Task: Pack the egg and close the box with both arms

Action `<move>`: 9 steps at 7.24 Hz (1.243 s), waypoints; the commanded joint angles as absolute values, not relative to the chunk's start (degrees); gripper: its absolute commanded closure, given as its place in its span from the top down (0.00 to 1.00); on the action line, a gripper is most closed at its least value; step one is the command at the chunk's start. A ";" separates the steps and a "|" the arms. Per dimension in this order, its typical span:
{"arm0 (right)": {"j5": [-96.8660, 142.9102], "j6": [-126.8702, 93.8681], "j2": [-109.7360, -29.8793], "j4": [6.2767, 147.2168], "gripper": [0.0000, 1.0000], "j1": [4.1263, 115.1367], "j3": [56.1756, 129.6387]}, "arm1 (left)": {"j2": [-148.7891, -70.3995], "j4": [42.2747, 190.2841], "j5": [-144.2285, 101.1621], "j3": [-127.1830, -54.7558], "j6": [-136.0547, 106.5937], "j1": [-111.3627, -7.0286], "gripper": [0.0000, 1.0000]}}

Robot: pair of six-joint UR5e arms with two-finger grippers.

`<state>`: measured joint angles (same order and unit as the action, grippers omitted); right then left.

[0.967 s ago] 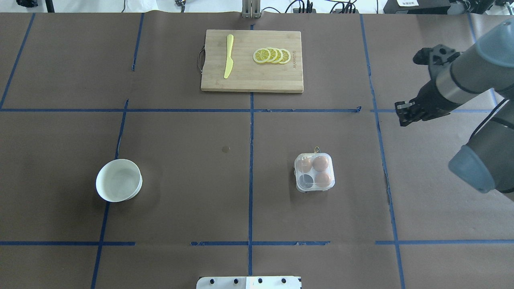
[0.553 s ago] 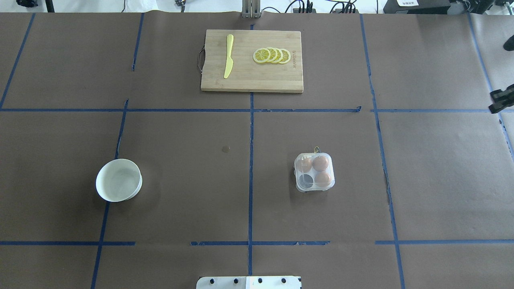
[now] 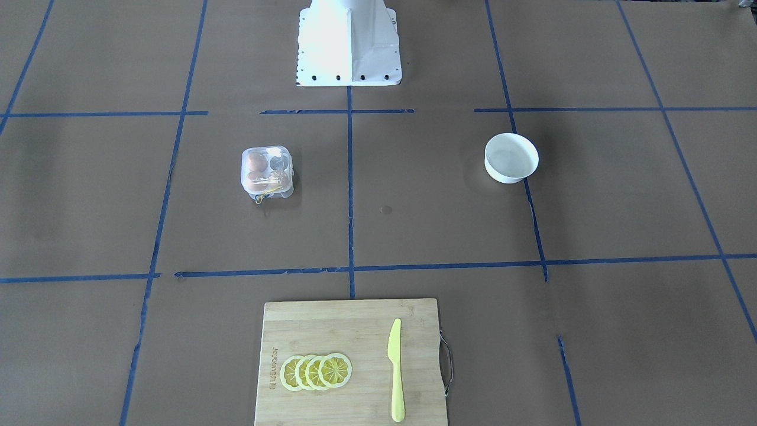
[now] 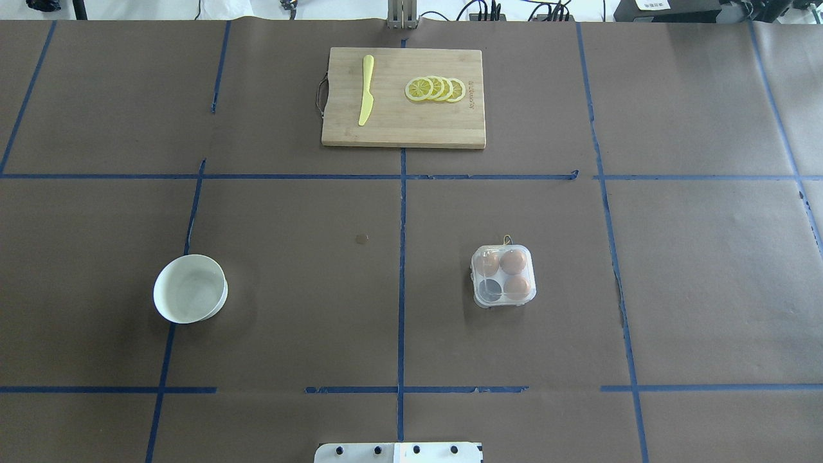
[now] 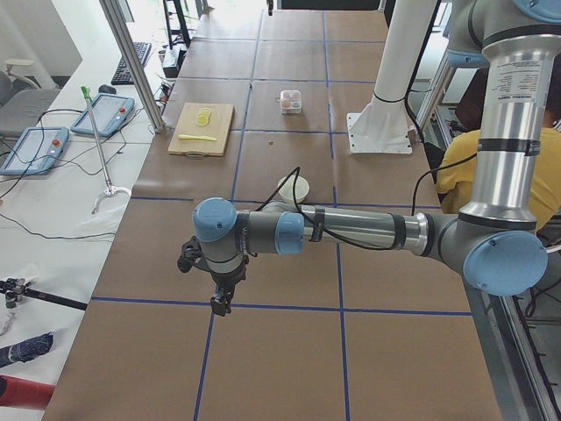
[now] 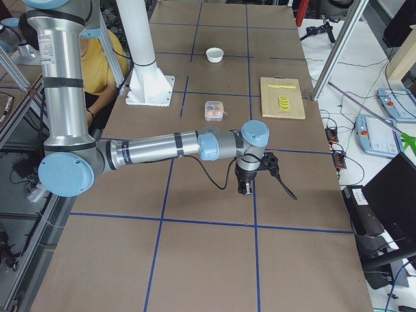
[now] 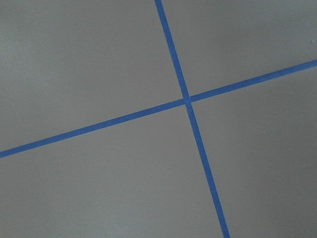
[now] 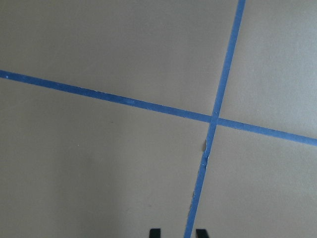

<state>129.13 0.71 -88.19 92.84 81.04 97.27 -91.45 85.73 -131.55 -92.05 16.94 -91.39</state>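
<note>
The clear box (image 4: 503, 275) stands right of the table's middle, its lid down over the cups; it also shows in the front-facing view (image 3: 267, 171). Three brown eggs lie inside; the egg (image 4: 512, 261) is not told apart from the other two. One cup is empty. Both arms are out of the overhead view. My left gripper (image 5: 221, 303) hangs over the table's left end, far from the box; I cannot tell its state. My right gripper (image 6: 246, 188) hangs over the right end; in its wrist view the fingertips (image 8: 155, 233) stand close together, empty.
An empty white bowl (image 4: 190, 289) sits at the left. A wooden cutting board (image 4: 404, 122) with lemon slices (image 4: 435, 89) and a yellow knife (image 4: 366, 90) lies at the far middle. The white pedestal base (image 3: 349, 44) is at the near edge. A person in yellow (image 5: 465, 167) sits behind the robot.
My right arm has drawn back to the right and left the overhead view. The box, bowl and board have not moved.
</note>
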 commanded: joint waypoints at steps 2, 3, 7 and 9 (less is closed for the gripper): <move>128.76 0.88 -92.10 90.37 1.00 81.56 97.21 | -90.70 85.52 -138.14 -91.94 16.53 -91.58 1.00; 128.67 0.97 -93.76 90.09 1.00 81.56 96.95 | -90.70 85.69 -138.16 -92.02 16.61 -91.58 1.00; 129.64 0.36 -94.31 90.09 1.00 82.70 96.59 | -90.97 86.57 -137.55 -92.63 16.96 -91.58 1.00; 129.46 0.26 -94.48 90.09 1.00 82.88 95.80 | -90.79 86.75 -137.55 -92.72 17.23 -91.58 1.00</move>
<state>129.55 0.35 -94.33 90.09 82.72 96.25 -90.87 86.59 -137.58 -92.62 17.15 -91.59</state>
